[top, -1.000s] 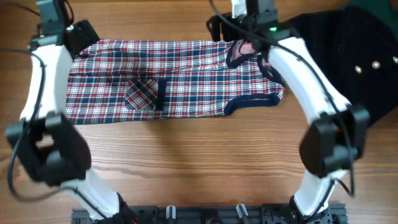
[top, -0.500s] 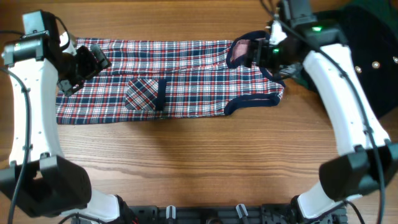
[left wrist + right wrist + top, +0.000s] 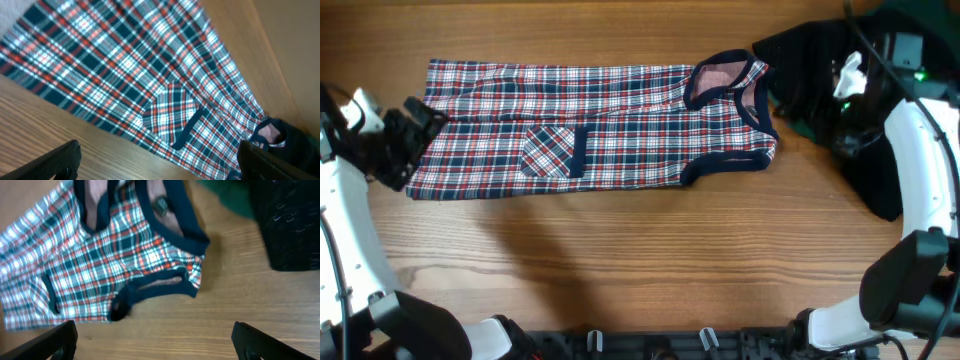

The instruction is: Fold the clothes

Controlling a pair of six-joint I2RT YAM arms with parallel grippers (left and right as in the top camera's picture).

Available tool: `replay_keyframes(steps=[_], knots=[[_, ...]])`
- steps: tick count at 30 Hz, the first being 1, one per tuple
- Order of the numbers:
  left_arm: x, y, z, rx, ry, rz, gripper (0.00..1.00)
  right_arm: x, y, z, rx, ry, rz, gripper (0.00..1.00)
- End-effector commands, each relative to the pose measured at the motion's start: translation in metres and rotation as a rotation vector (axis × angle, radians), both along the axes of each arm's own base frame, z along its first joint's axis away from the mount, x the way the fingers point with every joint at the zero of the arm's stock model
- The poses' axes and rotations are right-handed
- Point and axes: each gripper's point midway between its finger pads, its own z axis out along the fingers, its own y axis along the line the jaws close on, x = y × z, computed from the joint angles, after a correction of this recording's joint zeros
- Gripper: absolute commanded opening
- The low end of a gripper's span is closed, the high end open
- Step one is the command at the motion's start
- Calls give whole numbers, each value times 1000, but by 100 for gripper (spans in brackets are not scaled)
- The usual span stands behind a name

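We have the plaid top (image 3: 600, 125) flat on the table (image 3: 650, 250), with an empty pincer off each end.

The top's long axis runs left to right across the far half of the table, with the hem towards our left arm and the navy neckline (image 3: 725, 80) towards our right. One pocket (image 3: 555, 150) faces up. The left gripper (image 3: 159, 150) is spread wide and holds nothing. It sits just beside the hem's near corner, so the top lies to its right. The right gripper (image 3: 154, 327) is just as wide and empty. It hangs over the black garment (image 3: 880, 150), clear of the shoulder end, so the top lies to its left. We judge the left arm the nearer, and a fold across the length would start from that hem.
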Motion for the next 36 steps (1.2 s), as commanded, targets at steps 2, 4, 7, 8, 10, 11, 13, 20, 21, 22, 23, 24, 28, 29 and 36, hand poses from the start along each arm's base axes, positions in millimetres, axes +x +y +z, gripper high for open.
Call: replay_keyframes(steps=[2,4,7,8,10,11,13,20,21,22,23,24,28,29,36], knots=[[-17,7,-38,-98,2,30,100,-13,15,-30,58,1,87,100],[-22,10,-53,-128,-5,52,100,-19,17,-43,63,21,87,100],[-28,16,-72,-125,-7,76,100,-24,17,-51,62,33,93,100],[-29,19,-81,-106,-6,84,100,-23,17,-51,62,28,94,100],[-30,26,-91,-65,-2,97,100,-22,18,-52,60,21,96,100],[-31,31,-98,-32,1,108,100,-23,19,-54,59,24,99,100],[-35,44,-112,24,45,151,100,-29,21,-59,61,44,103,100],[-44,86,-140,190,161,279,100,-41,24,-73,71,85,99,100],[-43,90,-142,204,162,286,100,-42,23,-74,71,86,100,100],[-44,96,-143,224,172,314,100,-42,24,-74,72,87,99,100],[-44,100,-146,235,179,328,100,-42,24,-75,71,88,99,100],[-42,102,-150,234,179,327,100,-42,24,-75,71,87,99,100],[-37,105,-173,213,197,343,100,-42,24,-75,72,87,99,100],[-37,105,-177,208,206,342,100,-43,24,-75,72,88,99,100],[-32,104,-187,182,198,345,95,-42,24,-75,72,86,98,100]])
